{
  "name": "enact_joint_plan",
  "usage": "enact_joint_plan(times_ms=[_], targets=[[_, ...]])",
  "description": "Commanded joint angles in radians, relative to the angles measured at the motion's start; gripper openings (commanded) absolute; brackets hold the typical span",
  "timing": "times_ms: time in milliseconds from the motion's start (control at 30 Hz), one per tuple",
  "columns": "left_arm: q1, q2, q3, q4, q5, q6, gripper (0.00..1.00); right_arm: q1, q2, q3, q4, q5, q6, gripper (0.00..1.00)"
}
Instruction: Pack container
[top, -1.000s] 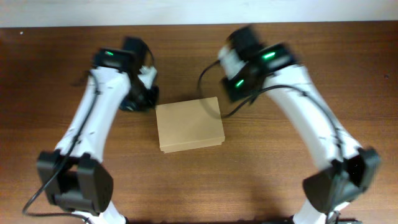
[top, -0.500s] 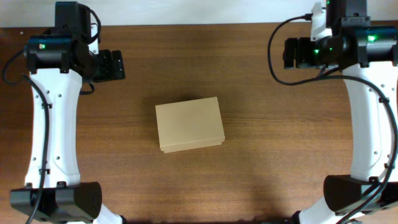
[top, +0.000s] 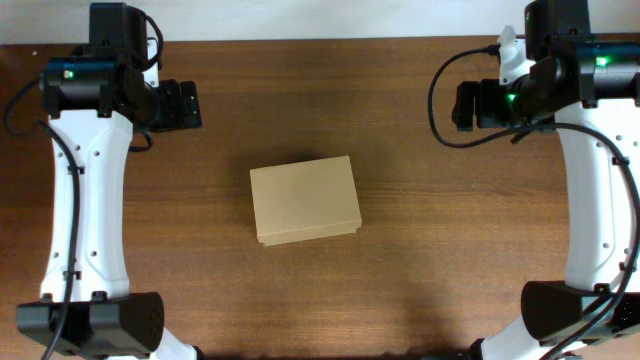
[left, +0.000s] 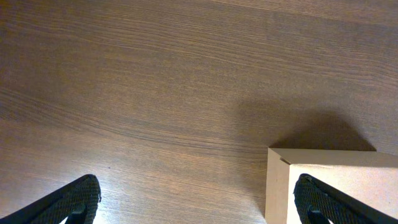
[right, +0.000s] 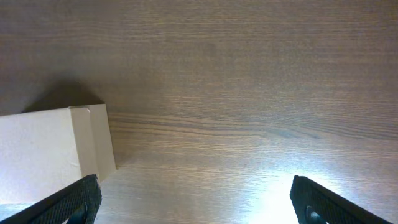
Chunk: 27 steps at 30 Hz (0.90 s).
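Observation:
The container (top: 305, 200), a plain tan cardboard box with its lid down flat, lies in the middle of the wooden table. My left gripper (top: 185, 104) hangs at the back left, well away from the box, open and empty. My right gripper (top: 466, 105) hangs at the back right, also open and empty. In the left wrist view the gripper (left: 199, 202) has its fingers spread wide, and a corner of the container (left: 348, 174) shows at lower right. In the right wrist view the gripper (right: 196, 202) is spread just as wide, with the container (right: 50, 143) at lower left.
The brown wooden table (top: 320, 290) ends at a pale wall strip along the back edge. Both arm bases stand at the front corners, left (top: 95, 325) and right (top: 565, 320). Nothing else lies on the table.
A second ago both arms hovered close to the box's back corners. They have since drawn back to the far left and far right, and both grippers have opened.

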Motion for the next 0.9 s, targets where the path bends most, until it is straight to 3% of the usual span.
enact_joint_plan(times_ms=[0,300,500,667,867], targets=[[0.002,-0.001,0.005,-0.002,-0.014,-0.005,1.0,0.003,0.003,0.003,-0.002,-0.021,0.004,0.99],[0.002,-0.001,0.005,-0.002,-0.014,-0.005,1.0,0.003,0.003,0.003,-0.002,-0.021,0.004,0.99],[0.002,-0.001,0.005,-0.002,-0.014,-0.005,1.0,0.002,-0.024,-0.02,0.055,0.085,0.004,0.99],[0.002,-0.001,0.005,-0.002,-0.014,-0.005,0.99,0.003,-0.185,-0.223,0.34,0.024,0.004,0.99],[0.002,-0.001,0.005,-0.002,-0.014,-0.006,1.0,0.003,-0.562,-0.77,0.826,-0.038,0.004,0.99]])
